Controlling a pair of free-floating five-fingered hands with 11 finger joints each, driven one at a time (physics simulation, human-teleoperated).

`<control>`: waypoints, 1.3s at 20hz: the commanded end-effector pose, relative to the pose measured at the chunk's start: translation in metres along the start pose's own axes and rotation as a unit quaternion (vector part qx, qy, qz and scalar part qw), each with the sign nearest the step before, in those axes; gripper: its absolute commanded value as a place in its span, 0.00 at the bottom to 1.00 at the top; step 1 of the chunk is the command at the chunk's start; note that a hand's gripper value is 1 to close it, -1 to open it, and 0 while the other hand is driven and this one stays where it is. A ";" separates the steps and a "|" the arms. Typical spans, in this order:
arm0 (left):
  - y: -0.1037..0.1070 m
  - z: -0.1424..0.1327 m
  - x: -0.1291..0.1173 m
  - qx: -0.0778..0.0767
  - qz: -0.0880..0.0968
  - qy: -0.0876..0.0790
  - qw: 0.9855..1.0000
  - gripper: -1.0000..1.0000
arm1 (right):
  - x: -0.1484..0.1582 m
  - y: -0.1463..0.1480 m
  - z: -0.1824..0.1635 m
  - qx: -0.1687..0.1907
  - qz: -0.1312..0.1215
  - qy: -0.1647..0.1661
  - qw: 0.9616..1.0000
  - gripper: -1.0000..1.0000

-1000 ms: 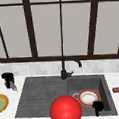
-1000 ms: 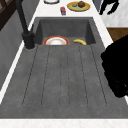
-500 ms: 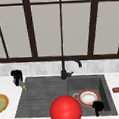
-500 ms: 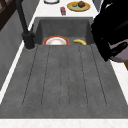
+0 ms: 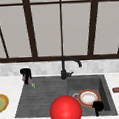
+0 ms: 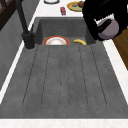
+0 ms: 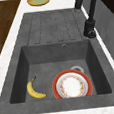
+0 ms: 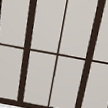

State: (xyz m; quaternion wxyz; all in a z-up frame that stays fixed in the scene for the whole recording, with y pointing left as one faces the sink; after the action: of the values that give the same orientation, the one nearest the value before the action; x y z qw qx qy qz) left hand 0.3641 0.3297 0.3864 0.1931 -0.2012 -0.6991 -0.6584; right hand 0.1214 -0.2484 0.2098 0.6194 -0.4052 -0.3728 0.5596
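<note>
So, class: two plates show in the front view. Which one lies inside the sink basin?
The red-rimmed white plate lies in the basin, beside the right hand. The yellow-rimmed green plate sits on the counter left of the sink.

In the front view, the red ball point(image 5: 65, 110) at the bottom centre is cut by the lower edge and hides part of the sink's point(image 5: 42, 96) near rim. The yellow plate point(image 5: 1, 103) is cut by the left edge. In the left side view, the large hand point(image 6: 105, 15) at the upper right runs off the top edge; it is the left hand. The small purple-and-green thing point(image 5: 31, 83) under the left hand point(image 5: 25, 73) is an eggplant.
</note>
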 end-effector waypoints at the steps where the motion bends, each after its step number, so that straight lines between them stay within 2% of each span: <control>1: 0.003 -0.030 -0.004 -0.010 0.000 0.006 1.000 1.00 | 0.000 0.000 0.000 0.000 0.000 0.000 1.000 0.50; 26: 0.003 -0.228 -0.032 -0.017 0.000 0.014 1.000 1.00 | 0.000 0.000 0.000 0.000 0.000 0.000 1.000 0.50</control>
State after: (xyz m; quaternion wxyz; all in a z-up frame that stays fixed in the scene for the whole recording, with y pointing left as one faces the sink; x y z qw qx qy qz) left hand 0.3914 0.1246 0.3852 0.1971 -0.1972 -0.6915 -0.6664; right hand 0.1214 -0.2484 0.2098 0.6194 -0.4052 -0.3728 0.5596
